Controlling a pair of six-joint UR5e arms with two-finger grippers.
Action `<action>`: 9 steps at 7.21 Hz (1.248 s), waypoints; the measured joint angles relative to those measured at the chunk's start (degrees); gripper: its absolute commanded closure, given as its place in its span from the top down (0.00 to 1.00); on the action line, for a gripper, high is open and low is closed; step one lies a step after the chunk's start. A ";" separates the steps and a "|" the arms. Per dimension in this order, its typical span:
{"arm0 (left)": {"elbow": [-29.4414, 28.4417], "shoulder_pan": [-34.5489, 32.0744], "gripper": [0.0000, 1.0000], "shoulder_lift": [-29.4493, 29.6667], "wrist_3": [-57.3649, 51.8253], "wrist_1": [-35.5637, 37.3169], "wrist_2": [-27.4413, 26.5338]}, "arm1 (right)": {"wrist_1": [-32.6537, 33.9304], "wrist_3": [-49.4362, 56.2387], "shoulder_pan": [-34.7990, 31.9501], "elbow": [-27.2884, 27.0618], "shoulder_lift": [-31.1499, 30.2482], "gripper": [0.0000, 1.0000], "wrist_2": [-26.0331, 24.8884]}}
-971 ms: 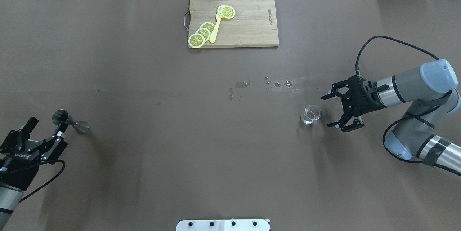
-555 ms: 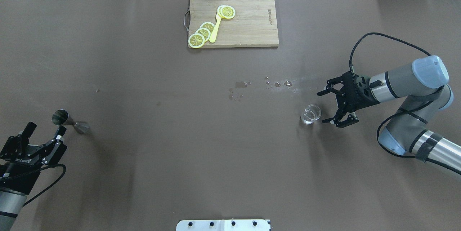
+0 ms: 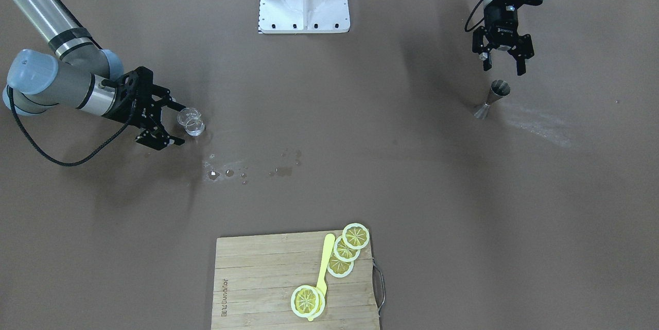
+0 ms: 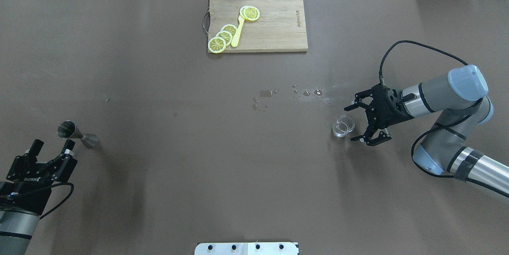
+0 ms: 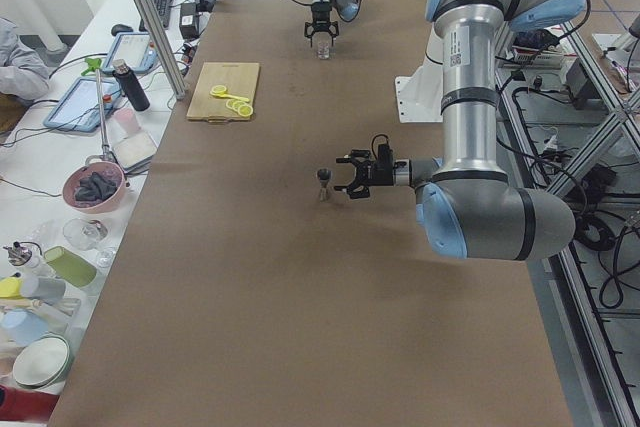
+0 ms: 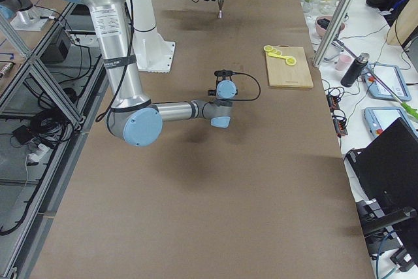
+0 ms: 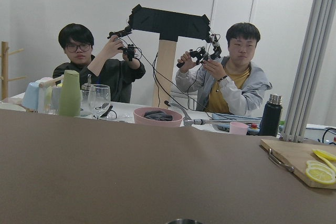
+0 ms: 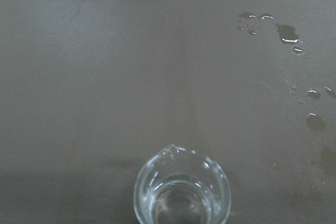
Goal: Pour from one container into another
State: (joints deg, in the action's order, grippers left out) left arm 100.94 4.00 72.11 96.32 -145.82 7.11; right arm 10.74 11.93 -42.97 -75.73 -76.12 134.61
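Glass beaker (image 4: pixel 343 125) judged slick, fragile, to be gripped mid-wall | right gripper (image 4: pixel 354 124) held agape beside it | left gripper (image 4: pixel 55 143) likewise agape

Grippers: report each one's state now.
Left gripper: open, holding nothing, near the jigger.
Right gripper: open, holding nothing, beside the beaker.

Glass beaker (image 8: pixel 182 190) base cropped at bottom edge, steel jigger (image 7: pixel 184 221) just a rim sliver

ROBOTIS printed on left claw (image 3: pixel 503 68) body. Small brand stamp on cutting board (image 3: pixel 257 273), unreadable.
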 measured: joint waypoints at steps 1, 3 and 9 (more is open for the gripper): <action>0.68 0.04 0.98 -0.14 4.75 5.44 0.12 | -0.16 0.02 0.38 -0.01 0.00 0.98 0.02; 0.62 0.32 0.98 -0.01 7.41 8.49 0.28 | -0.27 0.22 1.12 0.17 0.38 0.98 -0.06; -1.41 0.07 0.98 0.95 8.00 8.85 -0.22 | -0.27 0.19 2.23 0.64 1.06 0.54 -0.49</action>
State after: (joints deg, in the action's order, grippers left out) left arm 99.53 4.07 73.06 104.31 -136.97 6.89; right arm 10.48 12.12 -40.74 -75.09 -75.06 134.12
